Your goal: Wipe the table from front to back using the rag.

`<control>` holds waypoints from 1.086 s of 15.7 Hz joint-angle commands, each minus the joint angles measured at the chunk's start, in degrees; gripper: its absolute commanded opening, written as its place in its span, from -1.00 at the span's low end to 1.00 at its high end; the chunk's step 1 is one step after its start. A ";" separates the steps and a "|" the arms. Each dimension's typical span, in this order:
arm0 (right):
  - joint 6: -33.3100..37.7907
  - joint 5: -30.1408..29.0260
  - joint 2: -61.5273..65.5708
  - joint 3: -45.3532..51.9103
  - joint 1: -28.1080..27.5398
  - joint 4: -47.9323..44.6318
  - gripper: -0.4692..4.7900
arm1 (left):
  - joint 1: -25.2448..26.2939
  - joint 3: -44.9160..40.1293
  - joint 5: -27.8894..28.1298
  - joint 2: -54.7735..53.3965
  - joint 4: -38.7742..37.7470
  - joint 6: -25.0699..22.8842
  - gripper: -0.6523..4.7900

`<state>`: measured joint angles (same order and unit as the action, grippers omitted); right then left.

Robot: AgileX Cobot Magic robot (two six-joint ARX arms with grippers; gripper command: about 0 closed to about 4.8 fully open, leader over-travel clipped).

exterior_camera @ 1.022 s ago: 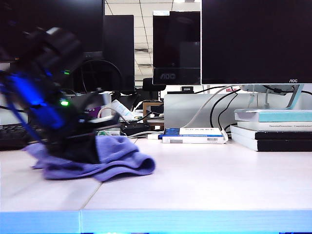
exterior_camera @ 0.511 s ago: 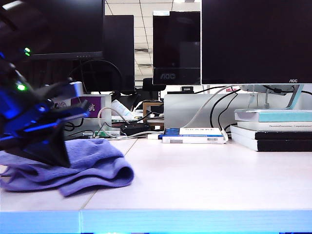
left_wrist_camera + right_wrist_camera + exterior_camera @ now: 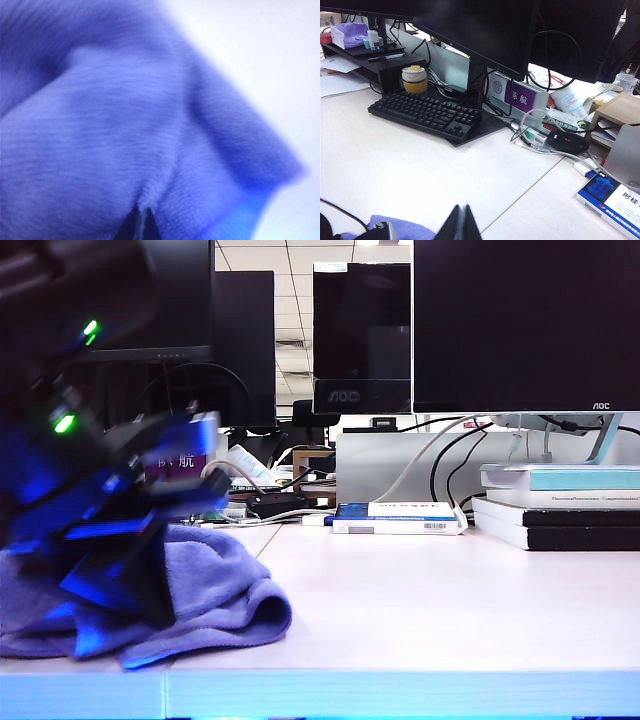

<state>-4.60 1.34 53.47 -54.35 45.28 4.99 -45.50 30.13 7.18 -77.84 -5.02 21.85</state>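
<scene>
Pale and pinkish-white, the table point(image 3: 420, 610) runs back from its light blue front edge to a crowded rear edge. At the front left corner lies the rag point(image 3: 215, 590), a lavender-blue cloth bunched into soft folds, one rolled fold facing the middle of the table. The left hand point(image 3: 120, 590) presses down onto the rag's left part, its dark, blue-lit body blurred; the left wrist view is filled with rag point(image 3: 125, 125), and the left hand's point(image 3: 140, 225) fingertips meet in a thin dark wedge, closed tight with cloth pinched between them. The right hand point(image 3: 462, 225) sits above the table with its fingers shut together and nothing between them; a corner of the rag point(image 3: 402, 230) shows beside it. Farther back along the rear edge are a black keyboard point(image 3: 427, 112), a blue-and-white box point(image 3: 398, 517), a stack of books point(image 3: 560, 505) at the right, and dark monitors point(image 3: 520, 325) behind them.
</scene>
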 commanded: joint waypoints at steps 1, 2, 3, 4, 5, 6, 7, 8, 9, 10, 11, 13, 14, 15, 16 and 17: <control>-0.22 -0.17 -0.17 -0.22 0.00 -0.72 -0.82 | 0.13 -2.54 0.66 0.61 -2.12 1.14 -0.78; -0.20 -0.17 -0.17 -0.22 0.00 -0.70 -0.82 | 0.13 -2.95 0.68 1.07 -2.14 1.31 -0.78; -0.20 -0.15 -0.17 -0.22 0.00 -0.72 -0.82 | 0.13 -3.65 0.72 2.32 -2.23 1.42 -0.78; -0.20 -0.17 -0.17 -0.22 0.00 -0.70 -0.82 | 0.13 -4.26 0.76 4.37 -2.82 1.60 -0.78; -0.20 -0.17 -0.15 -0.22 0.00 -0.70 -0.82 | 0.13 -4.33 1.86 6.80 -4.26 1.55 -0.78; -0.20 -0.15 -0.13 -0.22 0.00 -0.70 -0.82 | 0.13 -4.33 2.29 7.98 -4.28 1.55 -0.78; -0.17 -0.15 -0.07 -0.22 0.00 -0.68 -0.82 | 0.17 -4.33 2.69 8.57 -3.21 1.49 -0.78; -0.15 -0.15 -0.07 -0.22 0.00 -0.68 -0.82 | 0.17 -4.31 2.71 8.57 -1.77 0.96 -0.78; -0.13 -0.17 -0.07 -0.22 0.02 -0.68 -0.82 | 0.17 -4.28 3.28 8.57 -0.33 0.68 -0.78; -0.13 -0.17 -0.07 -0.22 0.00 -0.68 -0.82 | 0.20 -4.20 3.34 8.57 0.55 0.68 -0.78; -0.13 -0.17 -0.07 -0.22 0.02 -0.68 -0.82 | 0.24 -3.82 3.34 8.57 1.20 0.63 -0.72; -0.11 -0.20 -0.07 -0.22 0.02 -0.68 -0.66 | 0.24 -3.74 3.26 8.57 3.08 0.66 0.14; -0.07 -0.20 -0.07 -0.22 0.02 -0.61 -0.50 | 0.24 -3.72 3.21 8.57 3.45 0.66 0.49; 0.13 -0.20 -0.07 -0.22 0.00 -0.50 -0.42 | 0.24 -2.23 2.97 8.79 1.92 0.63 0.61; 0.13 -0.20 -0.07 -0.22 0.02 -0.48 -0.42 | 0.22 -0.22 2.64 9.01 0.11 0.55 0.61; 0.13 -0.20 -0.02 -0.20 0.00 -0.48 -0.43 | 0.24 2.21 2.75 9.31 -1.84 -0.09 0.61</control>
<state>-4.47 1.34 53.49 -54.35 45.28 5.04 -45.23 30.81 9.91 -69.04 -5.67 22.52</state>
